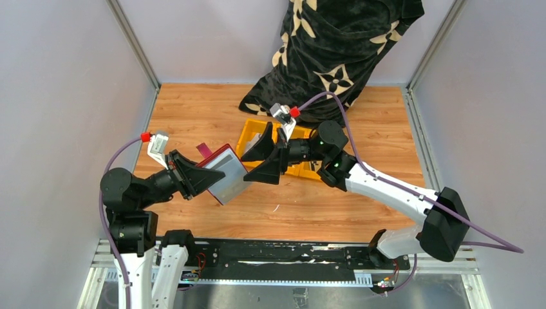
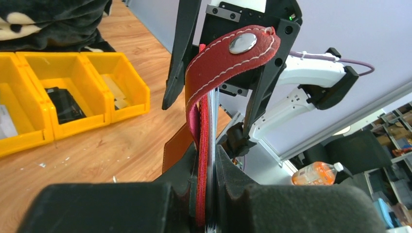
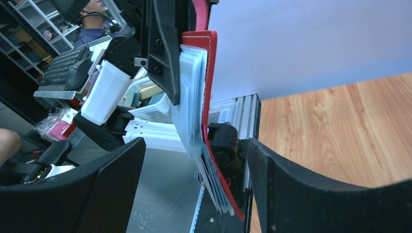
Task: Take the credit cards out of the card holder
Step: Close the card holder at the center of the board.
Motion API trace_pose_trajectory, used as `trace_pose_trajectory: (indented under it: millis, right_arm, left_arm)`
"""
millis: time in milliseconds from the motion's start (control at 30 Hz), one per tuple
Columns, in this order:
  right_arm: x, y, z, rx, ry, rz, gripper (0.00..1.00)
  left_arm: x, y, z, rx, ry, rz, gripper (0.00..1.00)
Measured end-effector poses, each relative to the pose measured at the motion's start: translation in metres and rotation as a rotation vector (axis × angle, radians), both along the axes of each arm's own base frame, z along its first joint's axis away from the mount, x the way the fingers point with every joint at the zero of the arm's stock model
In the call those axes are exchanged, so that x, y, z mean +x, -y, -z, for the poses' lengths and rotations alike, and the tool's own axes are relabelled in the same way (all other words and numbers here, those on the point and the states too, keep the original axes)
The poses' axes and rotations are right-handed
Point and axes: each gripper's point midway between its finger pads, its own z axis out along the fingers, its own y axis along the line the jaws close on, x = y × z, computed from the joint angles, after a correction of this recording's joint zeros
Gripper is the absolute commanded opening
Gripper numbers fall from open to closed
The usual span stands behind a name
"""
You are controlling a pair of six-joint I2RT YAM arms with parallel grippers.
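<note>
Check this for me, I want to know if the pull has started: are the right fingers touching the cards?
Apart. The right wrist view shows the right fingers spread wide, with a clear gap between each one and the cards standing between them.

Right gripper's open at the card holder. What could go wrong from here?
The right gripper stands open astride the edge of the card holder; closing may pinch its red cover along with the credit cards.
The clear plastic sleeves fan out; pulling one card may drag others out.
The left gripper clamps only one end, so a tug may twist the holder.
</note>
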Motion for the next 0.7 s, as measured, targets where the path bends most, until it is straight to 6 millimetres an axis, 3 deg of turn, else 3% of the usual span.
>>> trace_pose_trajectory:
  millis: [133, 333, 400, 433, 533, 700]
  right_arm:
    - [-0.012, 0.000, -0.005, 0.047, 0.004, -0.047, 0.79]
    - [-0.027, -0.011, 0.007, 0.026, -0.025, -0.104, 0.50]
    - [-0.028, -0.013, 0.011, 0.014, -0.032, -0.108, 0.44]
    - [-0.028, -0.013, 0.013, 0.005, -0.038, -0.106, 0.44]
    - [-0.025, -0.015, 0.023, -0.031, -0.061, -0.092, 0.57]
    - [-0.019, -0.018, 0.042, -0.100, -0.112, -0.064, 0.60]
  left_arm:
    - [-0.004, 0.001, -0.003, -0.007, 0.006, 0.016, 0.08]
    - [-0.004, 0.001, -0.004, -0.008, 0.006, 0.015, 0.08]
    - [-0.004, 0.001, -0.004, -0.004, 0.012, 0.014, 0.12]
    - [-0.004, 0.001, -0.005, 0.000, 0.019, 0.012, 0.12]
    - [-0.003, -0.002, -0.006, 0.043, 0.075, -0.012, 0.11]
    - [0.015, -0.014, 0.008, 0.176, 0.193, -0.107, 0.09]
